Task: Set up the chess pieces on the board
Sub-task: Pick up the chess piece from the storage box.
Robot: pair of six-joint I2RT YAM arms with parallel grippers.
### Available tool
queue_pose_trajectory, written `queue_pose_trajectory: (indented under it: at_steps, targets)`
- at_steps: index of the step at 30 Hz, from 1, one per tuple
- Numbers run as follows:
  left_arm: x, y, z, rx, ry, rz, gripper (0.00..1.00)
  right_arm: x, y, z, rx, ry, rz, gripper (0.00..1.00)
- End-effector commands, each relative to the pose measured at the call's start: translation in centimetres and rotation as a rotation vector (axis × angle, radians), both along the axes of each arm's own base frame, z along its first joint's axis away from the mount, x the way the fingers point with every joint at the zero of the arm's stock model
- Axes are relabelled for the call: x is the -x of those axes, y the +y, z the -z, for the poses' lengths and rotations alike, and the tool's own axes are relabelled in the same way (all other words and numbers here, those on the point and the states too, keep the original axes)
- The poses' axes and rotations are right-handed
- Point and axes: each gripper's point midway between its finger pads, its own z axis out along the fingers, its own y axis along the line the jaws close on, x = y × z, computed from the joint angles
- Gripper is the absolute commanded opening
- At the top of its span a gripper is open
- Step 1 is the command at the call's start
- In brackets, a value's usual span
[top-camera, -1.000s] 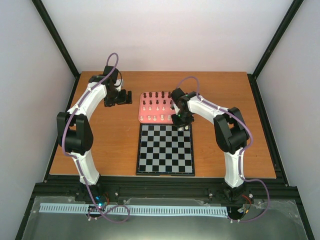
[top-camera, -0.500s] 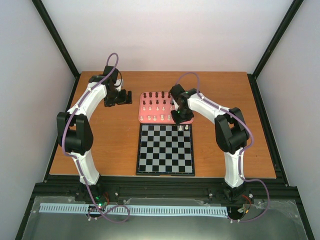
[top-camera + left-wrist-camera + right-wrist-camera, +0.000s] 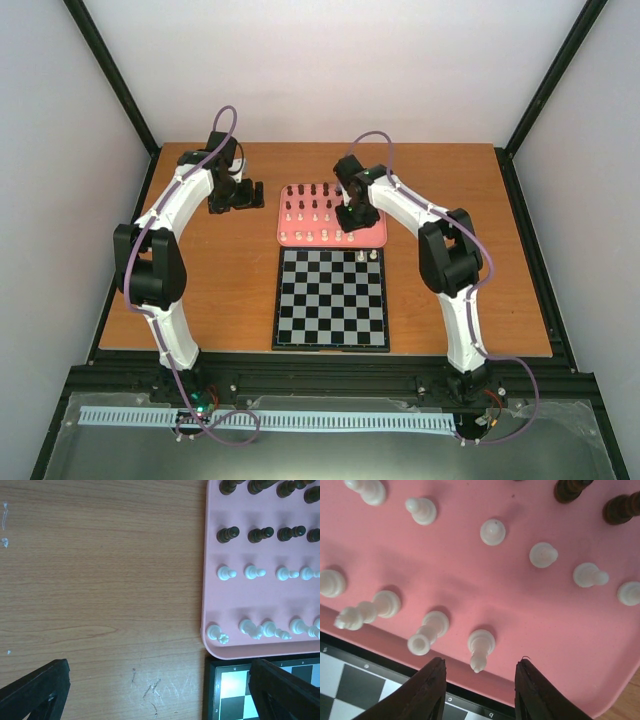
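Observation:
The checkered board [image 3: 331, 298] lies at the table's middle with two cream pieces [image 3: 367, 256] on its far right squares. Behind it the pink tray [image 3: 378, 238] holds rows of cream and dark pieces. My right gripper [image 3: 347, 222] hovers over the tray's right part, open and empty; in the right wrist view its fingertips [image 3: 432, 680] straddle a cream bishop-like piece [image 3: 481, 648] near the tray's [image 3: 560, 630] front edge, with the board's border [image 3: 365, 665] below. My left gripper [image 3: 237, 196] is open over bare table left of the tray [image 3: 212, 610]; the board's corner [image 3: 220, 695] shows there.
The wooden table [image 3: 220, 290] extends left and right of the board. Black frame posts [image 3: 120, 90] and white walls enclose the cell. A cream rook-like piece [image 3: 427, 632] and a cream knight-like piece [image 3: 367, 611] stand left of the straddled piece.
My right gripper has moved back from the board's far right squares onto the pink tray, leaving a second cream piece on the board. The left arm has not moved.

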Motion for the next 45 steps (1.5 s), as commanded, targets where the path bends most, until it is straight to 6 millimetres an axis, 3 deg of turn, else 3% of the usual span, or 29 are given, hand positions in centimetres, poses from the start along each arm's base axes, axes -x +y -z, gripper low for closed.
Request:
queue_pose_trajectory:
  at_steps: [1, 21, 28, 30, 33, 45]
  targets:
    - [-0.2, 0.2, -0.2, -0.008, -0.004, -0.004, 1.0, 0.1, -0.2, 0.9, 0.017, 0.038, 0.016, 0.38]
    - [-0.4, 0.2, 0.0, -0.017, 0.001, -0.003, 1.0, -0.9, -0.4, 3.5, 0.02, 0.079, 0.029, 0.34]
    - [-0.6, 0.2, 0.0, -0.018, 0.004, -0.003, 1.0, -1.2, -0.2, 3.8, 0.012, 0.085, 0.027, 0.22]
    - [-0.6, 0.2, 0.0, -0.017, 0.005, -0.003, 1.0, -1.0, -0.2, 3.9, 0.011, 0.089, 0.024, 0.14]
    - [-0.7, 0.2, -0.1, -0.014, 0.003, -0.004, 1.0, -0.9, -0.2, 3.4, 0.01, 0.087, 0.021, 0.03]
    - [-0.6, 0.0, 0.0, -0.004, 0.005, -0.003, 1.0, 0.8, 0.0, -2.4, -0.058, 0.024, 0.008, 0.03]
